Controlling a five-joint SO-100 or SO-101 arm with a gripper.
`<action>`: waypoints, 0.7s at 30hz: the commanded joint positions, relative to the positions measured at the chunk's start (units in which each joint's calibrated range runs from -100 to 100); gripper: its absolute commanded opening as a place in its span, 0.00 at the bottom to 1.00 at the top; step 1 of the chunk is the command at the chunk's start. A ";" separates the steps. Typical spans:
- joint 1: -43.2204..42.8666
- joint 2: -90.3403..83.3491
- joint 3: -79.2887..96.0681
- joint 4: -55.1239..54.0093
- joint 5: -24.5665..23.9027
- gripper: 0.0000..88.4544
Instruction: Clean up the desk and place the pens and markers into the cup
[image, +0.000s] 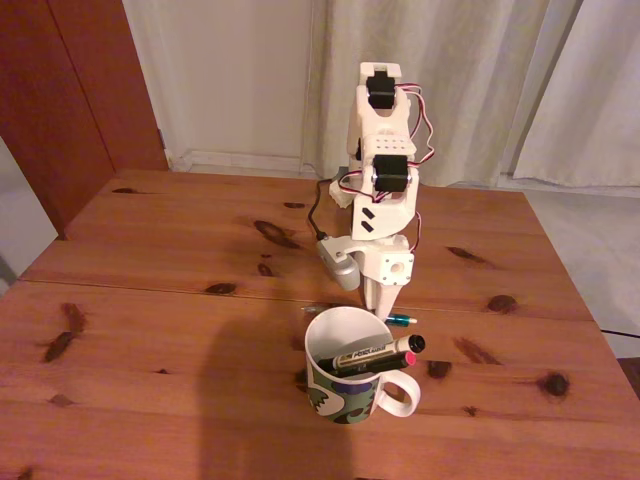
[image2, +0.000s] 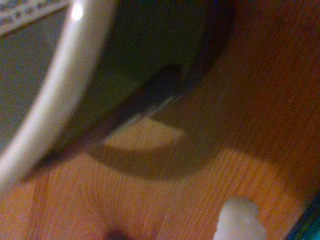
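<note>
**Hovering gripper behind the mug**

Spreading under everything is the reddish-brown knotted pine desk (image: 150, 350); the white printed arm (image: 385, 160) bends down over it, its gripper (image: 377, 300) low behind the white camouflage-patterned ceramic cup (image: 345, 375), whether parted or closed I cannot tell; in front of the gripper, a thick white marker with black cap (image: 375, 353) and a thin black pen with red tip (image: 385, 365) lie across the cup's rim; a slim teal-green pen (image: 401, 320) rests on the desk just beside the gripper; the blurred wrist view shows one white fingertip (image2: 240, 220) above wood.

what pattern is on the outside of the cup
Green camouflage-like blotches on white, on the cup; it shows best in the fixed view.
</note>
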 joint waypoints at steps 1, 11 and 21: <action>0.08 -1.02 -0.32 0.59 0.45 0.17; 0.97 -0.19 -0.14 0.59 1.97 0.17; 1.05 -0.27 4.37 -0.10 2.86 0.17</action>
